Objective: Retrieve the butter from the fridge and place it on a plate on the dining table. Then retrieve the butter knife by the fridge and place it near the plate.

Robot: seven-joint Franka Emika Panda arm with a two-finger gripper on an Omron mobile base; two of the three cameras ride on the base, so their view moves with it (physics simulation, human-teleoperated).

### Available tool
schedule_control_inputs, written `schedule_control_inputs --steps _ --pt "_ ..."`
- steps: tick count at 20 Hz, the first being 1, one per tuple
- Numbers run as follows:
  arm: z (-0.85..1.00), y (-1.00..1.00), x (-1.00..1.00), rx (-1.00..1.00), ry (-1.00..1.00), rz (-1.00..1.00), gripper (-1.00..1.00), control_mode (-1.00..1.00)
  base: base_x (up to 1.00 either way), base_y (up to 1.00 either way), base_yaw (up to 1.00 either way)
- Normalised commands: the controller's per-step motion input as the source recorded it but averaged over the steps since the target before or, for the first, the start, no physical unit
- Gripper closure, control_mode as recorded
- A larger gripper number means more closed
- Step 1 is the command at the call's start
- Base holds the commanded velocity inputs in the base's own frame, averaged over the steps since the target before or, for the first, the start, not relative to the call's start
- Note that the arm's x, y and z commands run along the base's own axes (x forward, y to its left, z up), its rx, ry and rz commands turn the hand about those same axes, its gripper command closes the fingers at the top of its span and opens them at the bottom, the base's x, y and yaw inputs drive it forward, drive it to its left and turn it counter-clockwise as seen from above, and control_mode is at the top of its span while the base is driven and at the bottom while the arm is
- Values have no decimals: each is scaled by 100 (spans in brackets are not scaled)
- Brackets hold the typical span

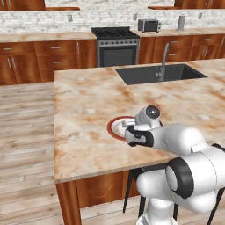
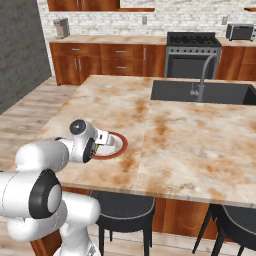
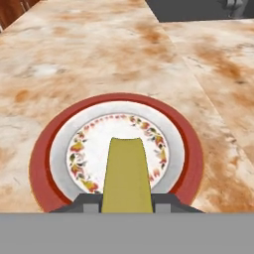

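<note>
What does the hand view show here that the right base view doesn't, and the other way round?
Hand view alone: the butter gripped between the fingers, poised over the plate's floral centre. Right base view alone: the white arm reaching over the table edge, the stove, wall cabinets, the grey brick wall and stools below. Both: the plate, the table and the sink.

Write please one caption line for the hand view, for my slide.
Claw holds the butter over the plate on the dining table.
</note>
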Motion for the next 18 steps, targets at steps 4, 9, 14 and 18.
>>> schedule_control_inputs --steps 4,9,14,18 --pt "-16 0 33 0 0 0 100 -100 0 0 0" --pt "-20 0 18 0 0 0 100 -100 0 0 0" --pt "-13 0 18 0 0 0 100 -100 0 0 0" --pt "-9 0 21 0 0 0 100 -100 0 0 0"
